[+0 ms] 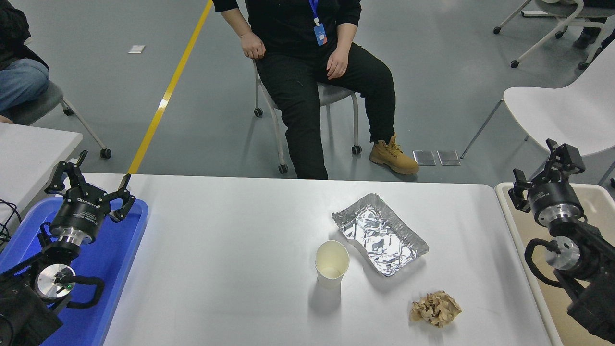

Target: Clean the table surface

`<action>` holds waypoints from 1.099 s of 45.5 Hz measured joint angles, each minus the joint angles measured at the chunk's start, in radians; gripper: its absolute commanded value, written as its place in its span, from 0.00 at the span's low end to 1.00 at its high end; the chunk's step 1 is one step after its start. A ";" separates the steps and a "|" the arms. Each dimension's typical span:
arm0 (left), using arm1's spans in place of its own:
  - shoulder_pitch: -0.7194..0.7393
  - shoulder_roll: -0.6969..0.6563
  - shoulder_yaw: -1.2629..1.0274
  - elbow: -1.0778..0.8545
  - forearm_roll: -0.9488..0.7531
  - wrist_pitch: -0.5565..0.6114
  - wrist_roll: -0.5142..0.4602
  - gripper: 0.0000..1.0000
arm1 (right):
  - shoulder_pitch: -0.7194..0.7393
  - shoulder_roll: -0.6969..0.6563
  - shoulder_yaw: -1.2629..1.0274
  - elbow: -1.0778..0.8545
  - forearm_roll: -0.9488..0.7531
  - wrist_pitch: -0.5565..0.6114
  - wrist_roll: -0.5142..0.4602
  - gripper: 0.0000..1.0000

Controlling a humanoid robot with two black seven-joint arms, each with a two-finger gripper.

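The right gripper (542,169) hung over the beige bin (516,226) at the table's right end, its fingers spread wide and holding nothing. The left gripper (91,185) was parked over the blue tray (127,250) at the left, fingers splayed wide and empty.

The table (230,250) filled the middle of the view, between tray and bin. Three things lay on its right half: a paper cup (331,264) standing upright, a foil tray (379,234) just beside it, and a crumpled brown paper (436,308) nearer the front edge, apart from both.

None had been cleared yet, so the job looked barely begun. The cup seemed the likeliest trouble: light and tall, it could tip if a finger caught its rim. The thin foil would probably crush or skid under a hard pinch. A reach to either from the right might sweep the paper wad off the front edge.

A person (307,72) sat on a chair beyond the far side, well clear.
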 measured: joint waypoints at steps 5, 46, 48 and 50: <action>0.000 0.000 0.000 0.000 0.000 0.000 0.000 1.00 | 0.001 0.000 -0.001 0.003 -0.001 0.002 0.000 0.98; 0.000 0.000 0.000 0.000 0.000 0.000 0.000 1.00 | 0.002 -0.029 -0.072 0.009 -0.045 0.011 0.002 0.98; 0.000 0.000 0.000 0.000 0.000 0.000 0.000 1.00 | 0.012 -0.038 -0.105 0.015 -0.057 0.011 0.002 0.98; 0.000 0.000 0.000 0.000 0.000 0.000 0.000 1.00 | 0.021 -0.048 -0.138 0.021 -0.066 0.011 0.002 0.98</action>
